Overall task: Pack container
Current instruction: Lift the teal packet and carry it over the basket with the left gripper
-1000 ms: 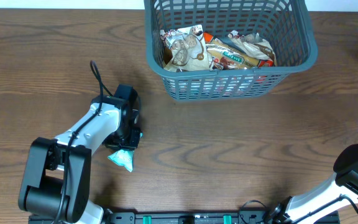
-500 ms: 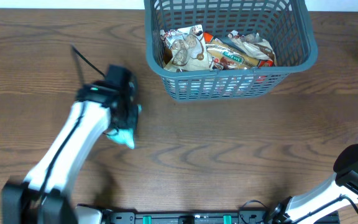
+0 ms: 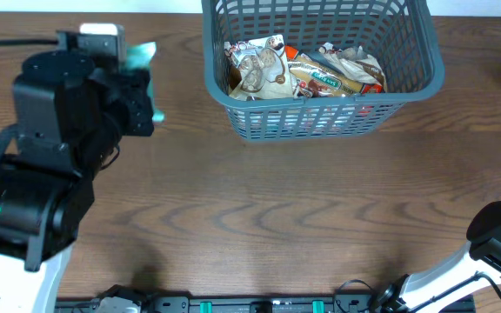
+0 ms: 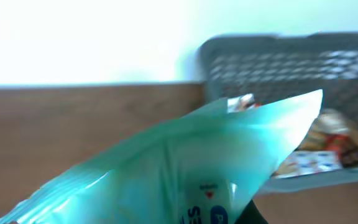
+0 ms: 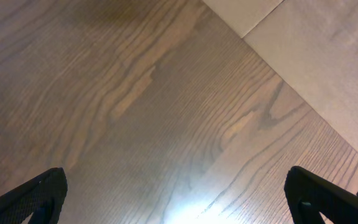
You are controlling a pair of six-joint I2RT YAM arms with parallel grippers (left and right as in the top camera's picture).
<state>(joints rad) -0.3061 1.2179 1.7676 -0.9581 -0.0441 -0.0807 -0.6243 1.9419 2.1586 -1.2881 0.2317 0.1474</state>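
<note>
The container (image 3: 320,117) sits at the far edge of the counter (image 3: 277,209), right of centre, and its back rim is cut off by the top of the overhead view. It is grey-blue plastic with a thick rounded rim and slotted lattice walls that taper towards the floor. Crinkled foil and paper snacks (image 3: 307,74) lie jumbled inside, below the rim.

The left claw (image 3: 142,87) is closed tight on a teal packet (image 4: 185,168) and holds it off the counter. It is well to the left of the container's left wall and about level with it. The packet is glossy film with a flat sealed edge and a sharp corner, and some blurred blue print. In the left wrist view that corner overlaps the container (image 4: 278,59), with a white wall behind. A strip of wood separates the claw from the container rim. The bulky black left arm (image 3: 42,174) covers the counter's left side.

From the container's front wall to the near edge the counter is dark brown, matte, wavy-grained wood. The right arm (image 3: 494,243) stands at the near right corner.

The right claw (image 5: 176,202) is spread as wide as it goes and holds nothing. Its black fingers (image 5: 33,196) sit at the lower corners of its view, over wood. The counter edge there runs diagonally, with a paler tan surface with a seam beyond it.
</note>
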